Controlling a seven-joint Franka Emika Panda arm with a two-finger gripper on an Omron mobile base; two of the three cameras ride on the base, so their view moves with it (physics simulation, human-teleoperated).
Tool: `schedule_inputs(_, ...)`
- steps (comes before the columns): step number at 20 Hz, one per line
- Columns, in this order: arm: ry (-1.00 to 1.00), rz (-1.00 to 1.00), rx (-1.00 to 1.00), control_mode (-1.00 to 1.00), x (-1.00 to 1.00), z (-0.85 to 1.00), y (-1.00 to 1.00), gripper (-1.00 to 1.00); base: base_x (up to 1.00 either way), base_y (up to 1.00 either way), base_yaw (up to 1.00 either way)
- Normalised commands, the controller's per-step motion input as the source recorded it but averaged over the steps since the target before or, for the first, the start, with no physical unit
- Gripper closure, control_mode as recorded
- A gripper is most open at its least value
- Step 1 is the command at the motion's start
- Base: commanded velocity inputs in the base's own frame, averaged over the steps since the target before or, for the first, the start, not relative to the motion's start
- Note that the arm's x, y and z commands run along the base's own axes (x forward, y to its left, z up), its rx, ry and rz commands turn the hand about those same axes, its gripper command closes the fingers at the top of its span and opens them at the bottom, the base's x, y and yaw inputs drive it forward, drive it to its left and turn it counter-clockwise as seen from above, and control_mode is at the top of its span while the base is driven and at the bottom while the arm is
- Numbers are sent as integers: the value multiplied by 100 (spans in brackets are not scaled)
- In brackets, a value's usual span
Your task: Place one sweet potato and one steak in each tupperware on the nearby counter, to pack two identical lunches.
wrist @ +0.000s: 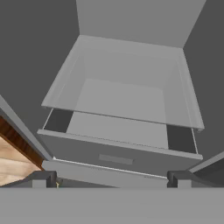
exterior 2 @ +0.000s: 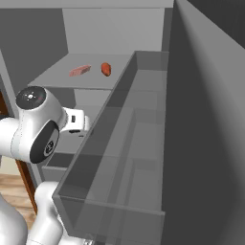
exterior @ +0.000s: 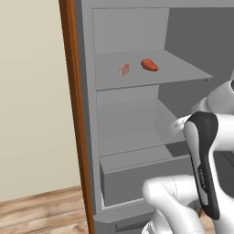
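Note:
An orange-red sweet potato (exterior: 149,65) (exterior 2: 105,69) lies on the upper shelf of the open fridge. Just left of it is a flat pale pink steak (exterior: 124,69) (exterior 2: 79,71). My gripper (wrist: 111,179) is open, its two dark fingertips (wrist: 43,178) spread wide with nothing between them. It points into the lower part of the fridge, well below the shelf with the food. The arm's white and dark links fill the lower right of the left base view. The tupperware and the counter are out of view.
A glass shelf (wrist: 122,100) and a grey drawer (wrist: 118,153) lie below the hand. The fridge door with clear bins (exterior 2: 119,143) stands open on the right. A brown wooden panel (exterior: 73,91) borders the fridge on the left, over wood floor (exterior: 41,210).

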Motion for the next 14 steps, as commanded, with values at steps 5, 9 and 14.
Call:
schedule_inputs(5,0,-4,0,-100,20,36,25,-100,0,0,0)
schedule_inputs(9,0,-6,0,-100,37,26,14,-100,0,0,0)
schedule_inputs(14,-9,-3,0,-100,40,26,0,-100,0,0,0)
